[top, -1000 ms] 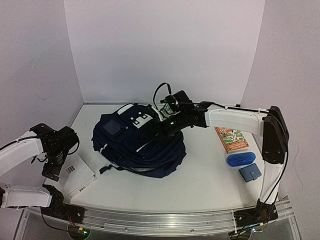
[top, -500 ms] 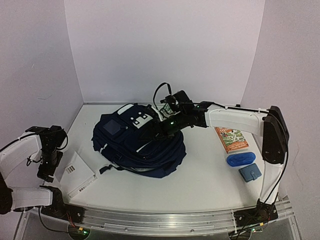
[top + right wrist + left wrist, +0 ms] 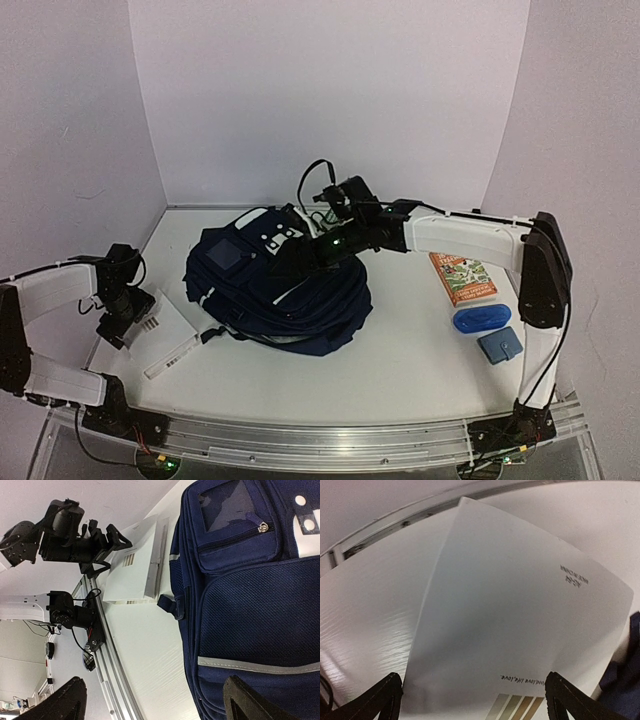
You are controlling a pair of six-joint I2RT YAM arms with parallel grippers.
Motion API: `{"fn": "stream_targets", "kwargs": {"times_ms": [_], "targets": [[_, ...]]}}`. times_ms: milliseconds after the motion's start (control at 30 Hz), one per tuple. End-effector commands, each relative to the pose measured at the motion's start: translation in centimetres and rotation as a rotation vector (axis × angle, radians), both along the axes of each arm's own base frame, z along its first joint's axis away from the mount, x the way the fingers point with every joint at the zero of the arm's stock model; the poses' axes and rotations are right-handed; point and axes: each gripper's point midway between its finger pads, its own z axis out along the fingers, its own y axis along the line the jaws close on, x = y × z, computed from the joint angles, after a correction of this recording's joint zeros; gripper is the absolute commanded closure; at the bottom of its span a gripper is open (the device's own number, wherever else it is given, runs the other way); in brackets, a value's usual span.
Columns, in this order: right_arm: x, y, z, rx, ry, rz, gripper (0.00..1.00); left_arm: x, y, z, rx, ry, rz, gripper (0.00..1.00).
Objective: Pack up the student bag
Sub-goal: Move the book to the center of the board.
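Left wrist view is filled by the white book [image 3: 520, 615], which lies between the left jaws; these stand fully open and hold nothing, and whether their tips touch the cover I cannot tell. I judge the step in hand is to take this book for the bag, so the jaws should close squarely on one edge, near the spine, so that the cover does not bend or slide on the counter [image 3: 400, 370]. Further in, the student bag [image 3: 275, 290] lies in the middle of the counter, front pocket up, with the book near it on the left arm's side. Above its upper part the right jaws hang wide open and empty. Whether the bag is unzipped I cannot see. Compared with one second ago, the left arm [image 3: 60, 285] has come in over the book, the book lies turned and nearer the bag, and the right arm has moved slightly left.
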Motion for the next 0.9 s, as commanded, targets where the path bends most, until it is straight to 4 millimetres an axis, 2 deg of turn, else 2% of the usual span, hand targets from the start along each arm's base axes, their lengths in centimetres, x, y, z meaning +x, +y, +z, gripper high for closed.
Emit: {"fn": "stream_targets", "kwargs": {"times_ms": [0, 167, 433, 667, 867], "targets": [[-0.8, 2.5, -0.5, 0.013, -0.007, 0.043, 0.05, 5.8, -3.8, 1.1, -0.117, -0.163, -0.28, 0.0], [-2.0, 5.2, -1.3, 0.012, -0.012, 0.079, 0.06, 7.0, -5.4, 1.5, -0.168, -0.204, -0.391, 0.0], [-3.4, 8.6, -4.1, -0.024, -0.03, 0.093, 0.13, 6.9, -4.9, 4.6, -0.12, -0.235, -0.411, 0.0], [-3.8, 9.9, -5.5, -0.039, -0.026, 0.091, 0.17, 7.5, -3.3, 6.4, -0.025, -0.242, -0.395, 0.0], [-3.8, 9.6, -6.4, -0.06, -0.027, 0.089, 0.18, 9.5, -4.0, 7.4, -0.041, -0.233, -0.45, 0.0]]}}
